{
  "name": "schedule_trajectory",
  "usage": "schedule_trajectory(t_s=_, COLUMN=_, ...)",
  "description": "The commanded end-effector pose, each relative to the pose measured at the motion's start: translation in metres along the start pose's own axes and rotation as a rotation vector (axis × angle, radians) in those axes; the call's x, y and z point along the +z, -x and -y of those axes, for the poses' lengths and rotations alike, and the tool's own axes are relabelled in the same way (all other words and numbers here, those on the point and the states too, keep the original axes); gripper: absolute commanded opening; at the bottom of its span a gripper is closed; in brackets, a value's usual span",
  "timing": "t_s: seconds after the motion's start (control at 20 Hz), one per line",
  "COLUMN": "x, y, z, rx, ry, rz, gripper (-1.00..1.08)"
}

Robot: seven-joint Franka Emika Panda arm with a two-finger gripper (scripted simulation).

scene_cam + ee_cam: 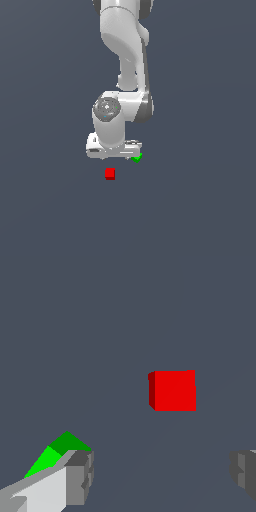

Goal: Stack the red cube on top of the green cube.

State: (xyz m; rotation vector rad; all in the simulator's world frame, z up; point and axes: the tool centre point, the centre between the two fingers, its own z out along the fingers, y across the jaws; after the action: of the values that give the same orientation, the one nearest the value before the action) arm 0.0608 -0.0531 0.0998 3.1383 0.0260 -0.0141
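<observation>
Gripper [162, 471] spread wide, grasping nothing; fingers [80, 476] parted, likely to straddle a cube. Red cube [173, 390] lies on the floor beyond the fingertips, not yet between them. Green cube [56, 452] sits beside one finger, partly hidden.

red cube [173, 390]: open floor all round; green cube [59, 450] crowds one gripper [162, 470] finger
</observation>
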Motion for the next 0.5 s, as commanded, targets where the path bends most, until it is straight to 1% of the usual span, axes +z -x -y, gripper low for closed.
schedule_trajectory(t_s=0.0, x=0.009, y=-0.011, z=-0.008, rx=-0.004, ry=-0.001, rz=-0.003, gripper=1.00)
schedule_trajectory(t_s=0.45, x=0.026, y=-0.033, z=-0.023, rx=-0.012, ry=-0.003, rz=-0.008, gripper=1.00)
